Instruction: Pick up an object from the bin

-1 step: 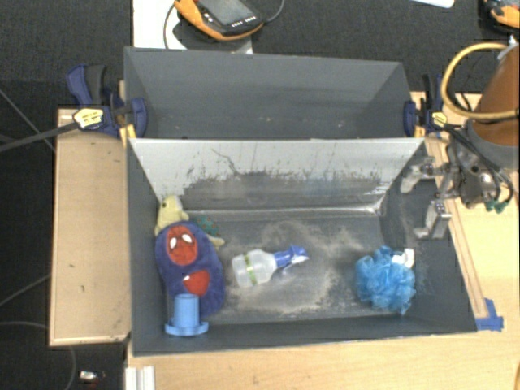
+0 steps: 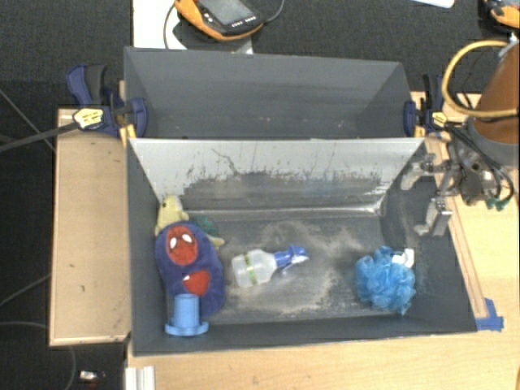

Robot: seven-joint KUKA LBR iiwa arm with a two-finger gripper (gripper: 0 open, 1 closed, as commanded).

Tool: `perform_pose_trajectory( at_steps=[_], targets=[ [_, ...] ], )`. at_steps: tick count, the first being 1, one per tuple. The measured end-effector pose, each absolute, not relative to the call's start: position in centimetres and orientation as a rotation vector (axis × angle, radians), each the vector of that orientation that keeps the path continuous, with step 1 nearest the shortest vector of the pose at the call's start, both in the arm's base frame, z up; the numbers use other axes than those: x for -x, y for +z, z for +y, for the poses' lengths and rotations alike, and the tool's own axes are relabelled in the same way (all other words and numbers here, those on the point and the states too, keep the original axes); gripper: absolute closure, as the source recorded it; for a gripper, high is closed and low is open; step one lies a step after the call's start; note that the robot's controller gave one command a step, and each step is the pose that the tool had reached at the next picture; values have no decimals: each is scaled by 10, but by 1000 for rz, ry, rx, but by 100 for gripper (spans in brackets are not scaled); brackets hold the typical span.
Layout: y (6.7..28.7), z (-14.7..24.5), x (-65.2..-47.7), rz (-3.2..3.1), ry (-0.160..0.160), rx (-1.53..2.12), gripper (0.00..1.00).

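Gripper (image 2: 418, 208) at bin's (image 2: 268, 187) right wall, jaws parted, nothing between them; blue mesh bath pouf (image 2: 383, 283) nearest to it, in near right corner, apart from gripper; clear spray bottle (image 2: 258, 267) lying mid-floor, blue nozzle pointing right; blue plush toy (image 2: 192, 268) with red face at left wall; blue cup (image 2: 186, 314) touching plush's near end.

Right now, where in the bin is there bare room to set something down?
Bare floor: the strip along the back wall behind the clear bottle, and the patch between it and the blue mesh sponge. Crowded: the left end, with the blue plush toy, blue cylinder and yellow piece. The claw hangs by the right wall.
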State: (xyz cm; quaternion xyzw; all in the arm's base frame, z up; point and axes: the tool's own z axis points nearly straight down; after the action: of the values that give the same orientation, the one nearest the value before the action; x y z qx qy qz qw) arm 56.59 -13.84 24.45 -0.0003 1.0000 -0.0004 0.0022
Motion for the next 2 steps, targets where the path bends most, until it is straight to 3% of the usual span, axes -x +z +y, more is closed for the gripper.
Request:
perform_pose_trajectory(
  at_steps=[1, 2],
  targets=[
    [178, -130, -536, 3131, -1, 206, 0],
    [160, -119, -499, 3082, 3, 620, 0]
  ],
)
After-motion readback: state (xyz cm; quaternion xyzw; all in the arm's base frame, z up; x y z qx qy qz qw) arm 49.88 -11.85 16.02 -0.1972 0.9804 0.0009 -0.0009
